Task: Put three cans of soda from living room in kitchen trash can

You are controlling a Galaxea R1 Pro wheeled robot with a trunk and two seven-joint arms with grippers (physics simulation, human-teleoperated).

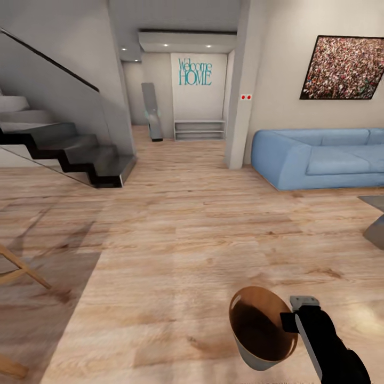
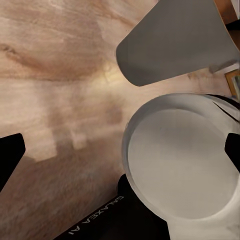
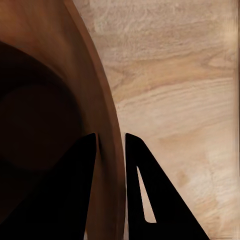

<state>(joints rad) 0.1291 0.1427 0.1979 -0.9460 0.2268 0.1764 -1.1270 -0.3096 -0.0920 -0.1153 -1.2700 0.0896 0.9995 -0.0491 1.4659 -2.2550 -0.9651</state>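
Note:
The tash can (image 1: 261,336), pale grey outside and glossy copper-brown inside, hangs low at the front right over the living room's light wood floor. My right gripper (image 1: 292,319) is shut on its rim. In the right wrist view the two black fingers (image 3: 145,185) pinch the brown rim (image 3: 111,150), one inside and one outside. The left wrist view shows the bin's grey outer wall (image 2: 175,40) from below. My left gripper (image 2: 120,152) is open, holding nothing, with its fingertips (image 2: 10,155) far apart. The cans of soda are out of view.
A dark staircase (image 1: 80,154) rises at the left and a blue sofa (image 1: 320,157) stands at the right beside a pillar (image 1: 240,106). A hallway with a low shelf (image 1: 200,129) lies straight ahead. Wooden chair legs (image 1: 21,269) and a grey table (image 1: 376,218) flank the wood floor (image 1: 176,229).

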